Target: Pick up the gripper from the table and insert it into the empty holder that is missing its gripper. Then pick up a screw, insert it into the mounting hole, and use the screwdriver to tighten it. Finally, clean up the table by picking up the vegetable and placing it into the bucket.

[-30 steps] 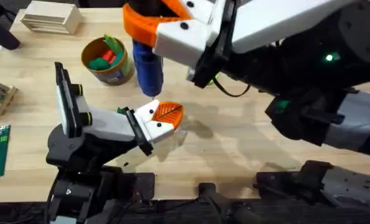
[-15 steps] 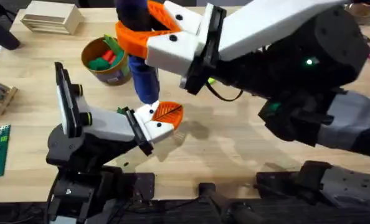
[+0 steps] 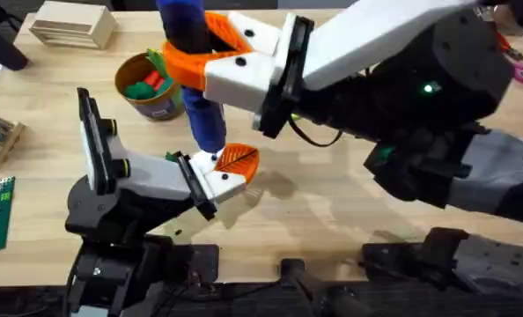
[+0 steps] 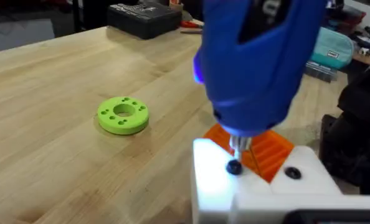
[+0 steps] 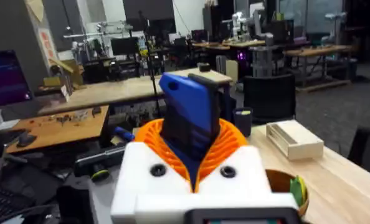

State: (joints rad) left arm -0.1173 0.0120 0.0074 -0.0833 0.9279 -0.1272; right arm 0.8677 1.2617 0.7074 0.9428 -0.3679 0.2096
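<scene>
Right gripper [image 3: 195,57]: its orange ribbed fingers [image 5: 225,146] are clamped on the blue body of the screwdriver [image 3: 195,106], one on each side, with no gap visible between pads and tool in the right wrist view.
Screwdriver: held upright, bit downward, near the table's middle; the thin metal bit [image 4: 240,146] comes down onto the white block at the left arm's tip.
Bit contact: in the left wrist view the bit meets a small dark screw head [image 4: 233,167] on the white block; whether it is seated in the head I cannot tell.
Left gripper [image 3: 226,172]: lies low over the table, pointing toward the right, with an orange ribbed finger [image 3: 238,159] on its white holder [image 3: 219,182]; how far its jaws stand apart cannot be told.
Second screw [image 4: 291,172]: a dark head sits in the white block beside the first.
Bucket [image 3: 147,88]: stands on the table, far side left of centre, just beside the screwdriver's body as seen from overhead.
Vegetable [image 3: 160,62]: a green piece lies in the bucket next to a red piece [image 3: 153,81].
Lime-green disc [image 4: 123,114]: flat on the wooden table [image 4: 60,137], well apart from the left arm's tip.
Wooden block [image 3: 72,24]: near the table's far left corner.
</scene>
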